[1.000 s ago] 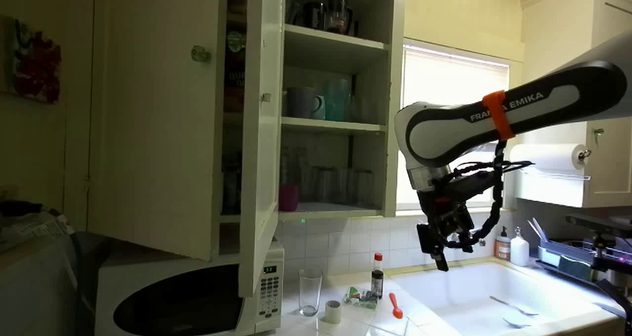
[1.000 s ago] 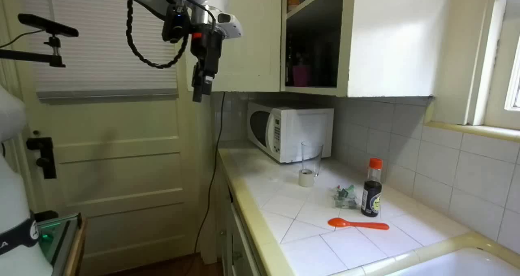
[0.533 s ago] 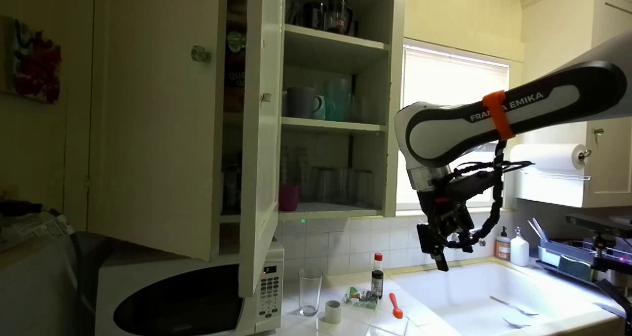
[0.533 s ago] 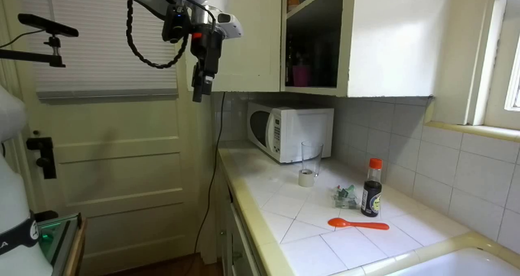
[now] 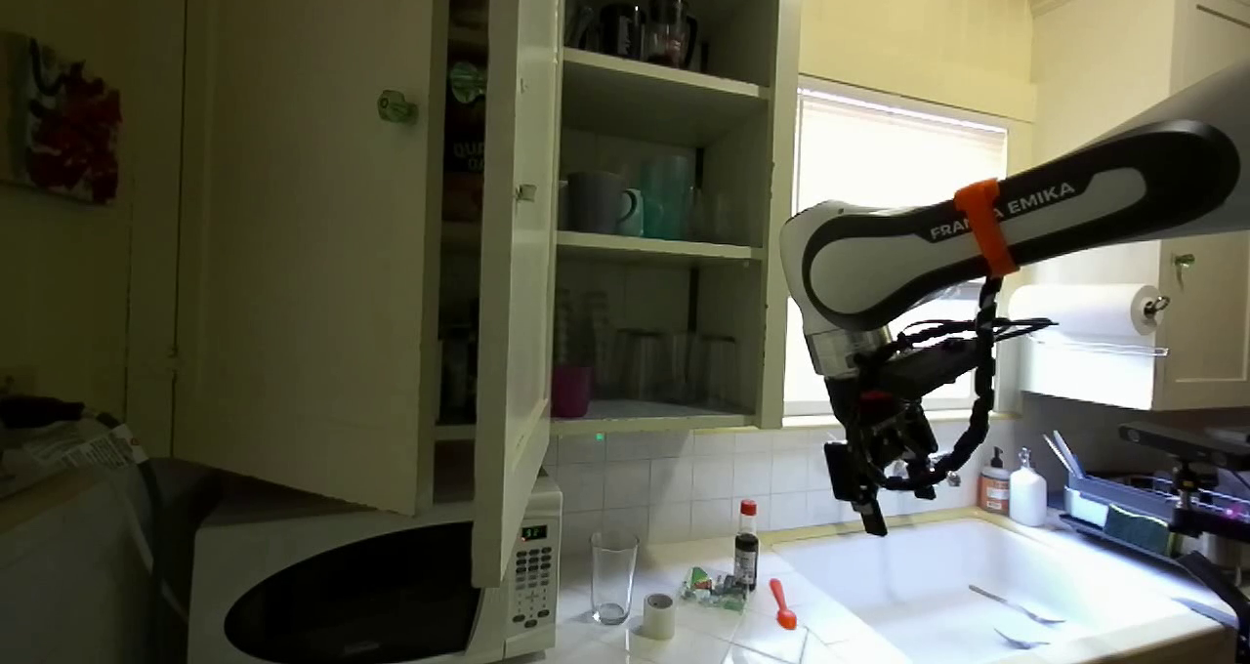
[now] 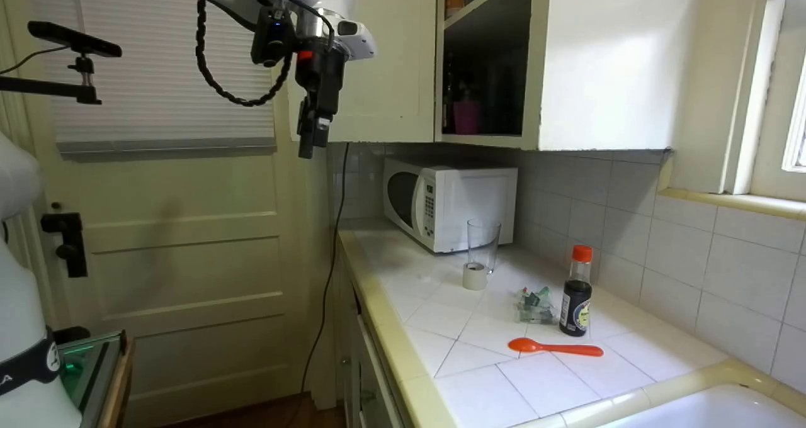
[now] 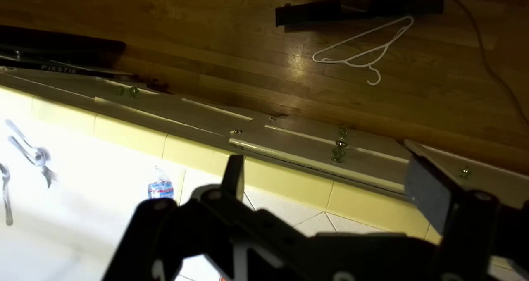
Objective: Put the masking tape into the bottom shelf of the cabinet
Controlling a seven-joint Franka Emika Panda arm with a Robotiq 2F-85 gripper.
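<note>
Gripper (image 7: 328,179) shows no shift this past second; wide, holding nothing; tape (image 6: 474,279) likewise unmoved on the table (image 6: 485,318) near the glass (image 6: 483,242), off the bottom shelf (image 5: 674,416); pick-up likely lies ahead.

In an exterior view, the door (image 5: 522,283) is hiding part of the bottom shelf (image 5: 669,412) and microwave (image 5: 361,591), while the arm (image 5: 1055,200) is running off the right edge. In an exterior view, the tape (image 6: 474,277) is covering some of the glass (image 6: 484,238). In the wrist view, the gripper (image 7: 330,173) is blocking much of the counter (image 7: 285,204) and running past the lower edge.
</note>
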